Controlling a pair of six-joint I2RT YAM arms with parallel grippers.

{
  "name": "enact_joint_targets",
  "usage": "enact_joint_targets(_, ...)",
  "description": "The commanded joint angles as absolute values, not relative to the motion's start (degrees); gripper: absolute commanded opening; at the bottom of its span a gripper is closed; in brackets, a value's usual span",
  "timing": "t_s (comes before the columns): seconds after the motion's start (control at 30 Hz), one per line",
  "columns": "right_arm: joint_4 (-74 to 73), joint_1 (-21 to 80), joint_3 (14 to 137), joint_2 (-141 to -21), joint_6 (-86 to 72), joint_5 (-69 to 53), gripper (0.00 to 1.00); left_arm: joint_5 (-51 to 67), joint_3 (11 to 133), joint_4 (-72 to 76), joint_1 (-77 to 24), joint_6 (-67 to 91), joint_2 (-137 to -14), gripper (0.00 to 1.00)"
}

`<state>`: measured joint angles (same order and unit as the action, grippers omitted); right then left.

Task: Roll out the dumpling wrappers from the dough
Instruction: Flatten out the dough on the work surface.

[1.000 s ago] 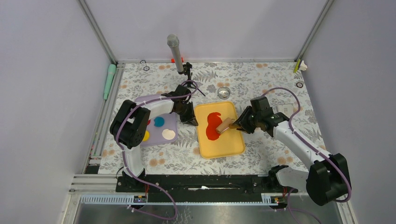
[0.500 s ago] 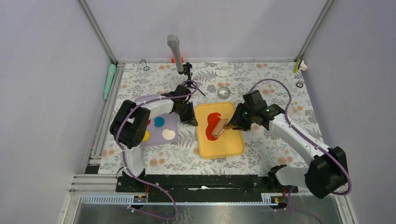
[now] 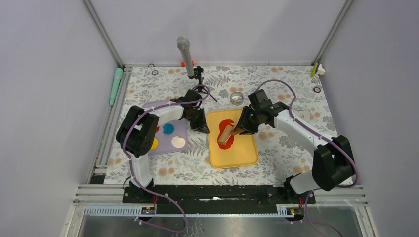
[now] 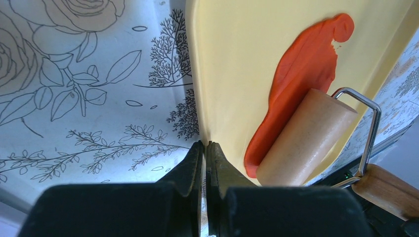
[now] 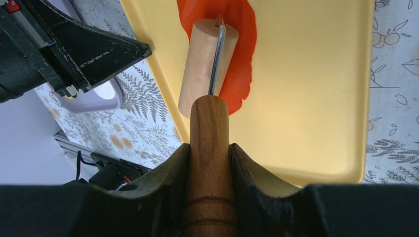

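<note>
The right gripper (image 5: pixel 208 150) clamps a wooden roller (image 5: pixel 202 59) on smooth red dough (image 4: pixel 306 69). The left gripper (image 4: pixel 205 146) pinches the yellow tray (image 4: pixel 237 59) at its left edge. The roller has moved leftward.

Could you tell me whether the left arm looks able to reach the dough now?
Probably yes: the dough lies close by on the tray. But the left hand is shut on the tray's rim, and the roller, held by the right hand, covers part of it.

No legible text, labels or numbers in any view. Faint print on left gripper (image 5: pixel 144 50) housing, too small to read.
</note>
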<state>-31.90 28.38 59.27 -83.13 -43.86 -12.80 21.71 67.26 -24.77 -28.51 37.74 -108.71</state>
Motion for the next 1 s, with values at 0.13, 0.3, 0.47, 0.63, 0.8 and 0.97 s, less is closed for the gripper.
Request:
enact_joint_targets(0.13, -34.25, 28.56, 59.78, -87.82, -42.58, -9.05, 0.00, 23.07, 67.35, -26.72, -28.65, 35.68, -107.23, 0.00)
enact_joint_targets(0.3, -33.23, 28.56, 59.72, -90.02, -42.58, -9.32, 0.00, 22.99, 67.22, -26.67, -28.65, 35.60, -106.97, 0.00)
enact_joint_targets(0.47, -31.92, 28.56, 60.07, -91.31, -42.69, -9.12, 0.00, 22.97, 66.99, -26.72, -28.65, 35.65, -106.96, 0.00)
enact_joint_targets(0.63, -30.30, 28.56, 60.52, -92.84, -42.67, -9.80, 0.00, 22.93, 67.06, -26.72, -28.65, 35.64, -107.05, 0.00)
enact_joint_targets(0.8, -28.97, 28.63, 60.99, -93.81, -42.89, -10.48, 0.00, 22.88, 67.05, -26.72, -28.64, 35.68, -107.03, 0.00)
enact_joint_targets(0.97, -27.90, 29.28, 61.57, -94.29, -43.23, -11.05, 0.00, 22.93, 67.06, -26.72, -28.65, 35.68, -106.99, 0.00)
